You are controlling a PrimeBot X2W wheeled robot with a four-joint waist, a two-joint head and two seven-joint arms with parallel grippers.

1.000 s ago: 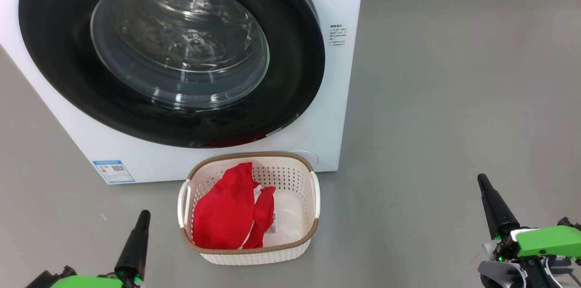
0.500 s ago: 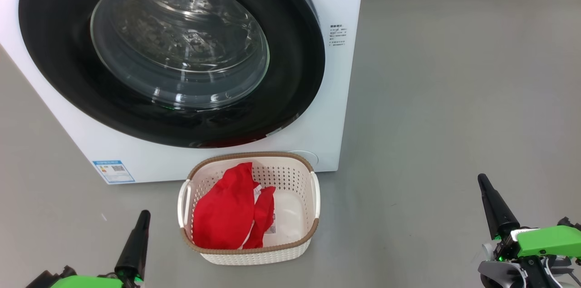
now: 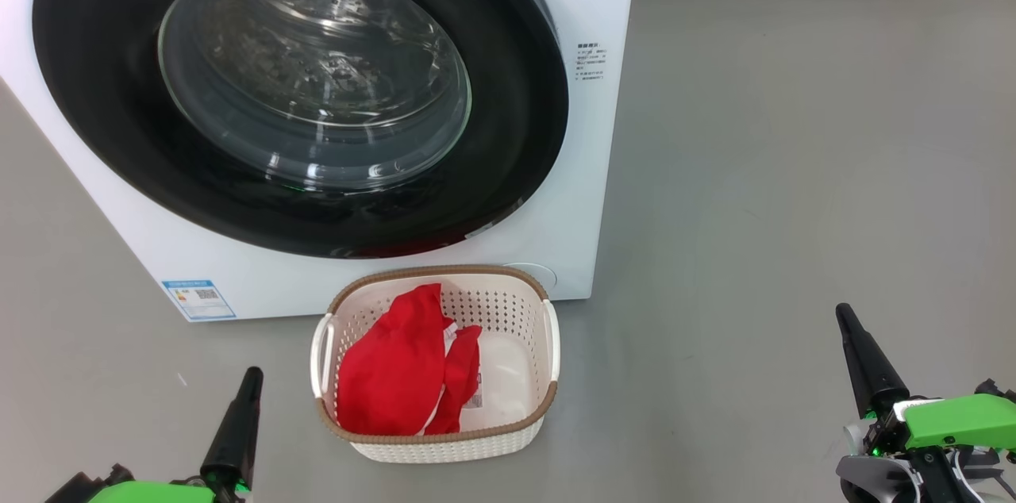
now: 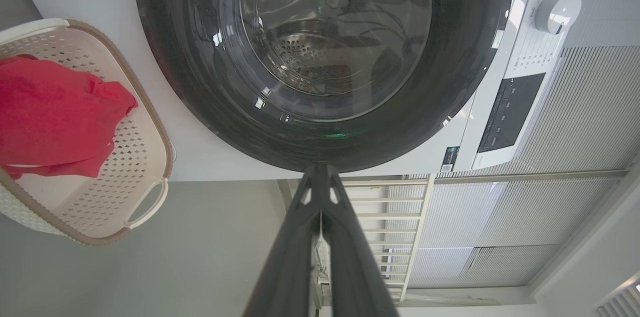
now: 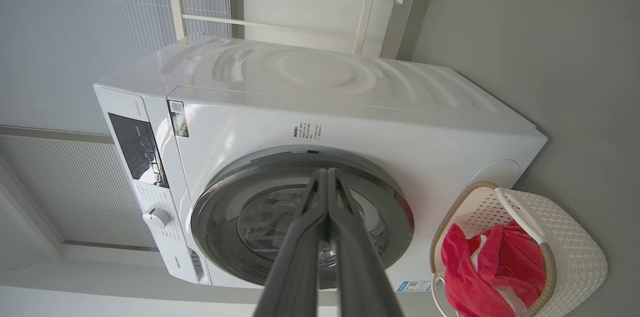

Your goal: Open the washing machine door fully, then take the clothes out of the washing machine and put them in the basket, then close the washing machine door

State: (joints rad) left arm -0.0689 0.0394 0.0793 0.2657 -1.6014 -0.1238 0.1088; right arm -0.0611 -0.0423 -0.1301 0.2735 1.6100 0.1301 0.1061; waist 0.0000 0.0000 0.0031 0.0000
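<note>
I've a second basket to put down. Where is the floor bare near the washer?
The widest bare floor lies right of the washing machine, stretching to the right gripper. A narrower patch lies between the basket and the left gripper. It is crowded before the washing machine door, where the basket sits.

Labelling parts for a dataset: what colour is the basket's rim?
Brown, with a woven look, around the cream basket; clearest in the head view.
</note>
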